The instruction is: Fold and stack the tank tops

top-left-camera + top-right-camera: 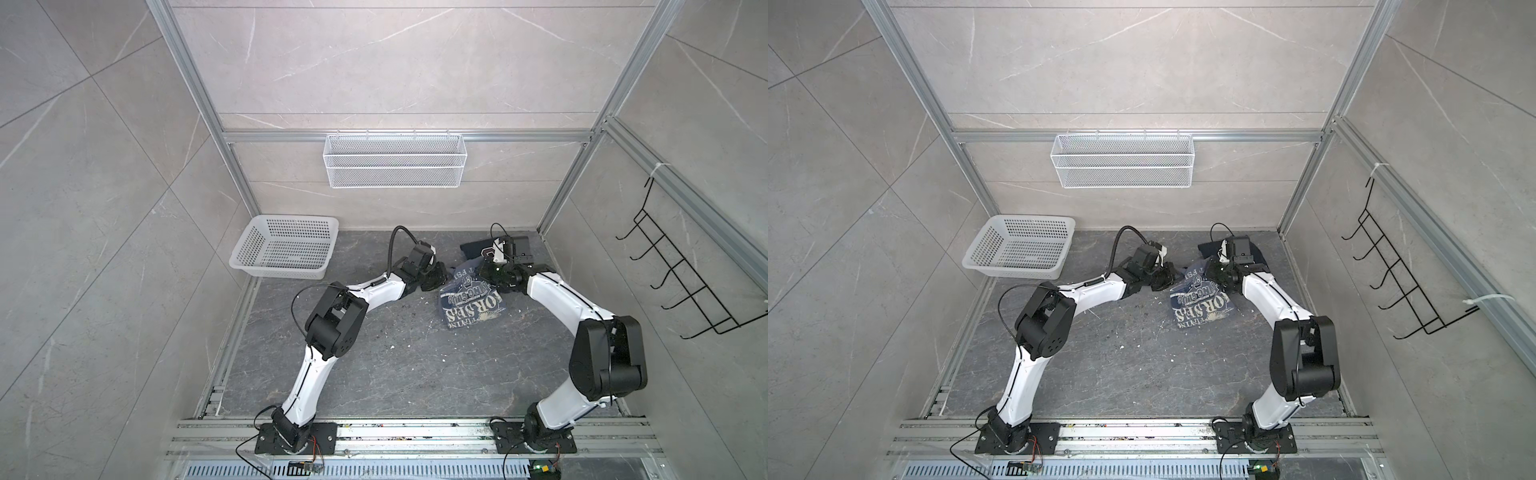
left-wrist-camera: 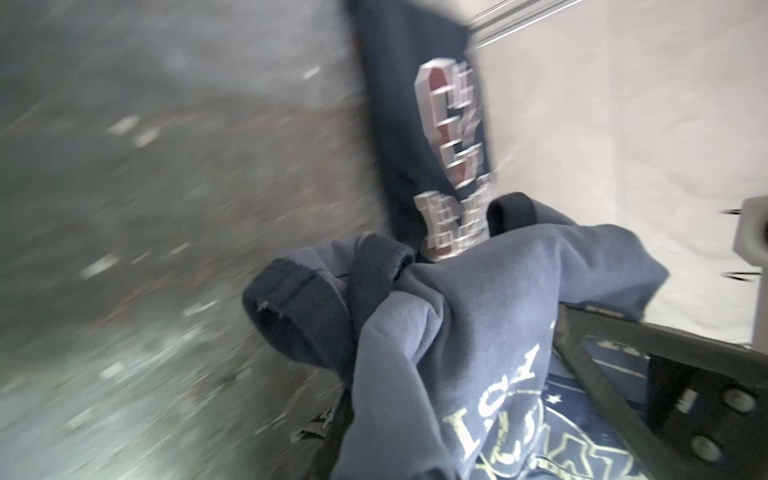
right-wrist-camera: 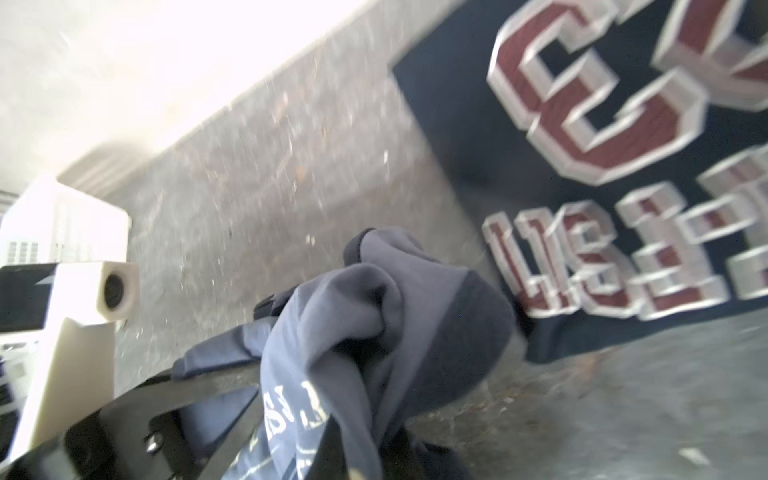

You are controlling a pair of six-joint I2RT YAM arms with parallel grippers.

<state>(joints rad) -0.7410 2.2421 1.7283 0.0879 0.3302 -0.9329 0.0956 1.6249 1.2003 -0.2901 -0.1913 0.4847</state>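
The left claw (image 1: 439, 277) and right claw (image 1: 490, 275) each pinch the far edge of the slate tank top (image 1: 471, 307), which lies on the surface (image 1: 395, 353) just before the folded navy tank top (image 1: 471, 249). Best to lift both evenly, keeping the cloth taut.

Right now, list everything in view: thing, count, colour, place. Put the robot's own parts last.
blue-grey tank top: one, slate blue-grey with white lettering, right half of the table, far end bunched up
navy tank top: one, near-black navy with red-and-white print, lying beyond the blue-grey one
plastic basket: one, white, perforated, table's far left corner
wire basket: one, white mesh, hung on the back rail
hook rack: one, black wire, right wall
table: one, dark grey marbled
left gripper: one, black, shut on the blue-grey tank top
right gripper: one, black, shut on the same top
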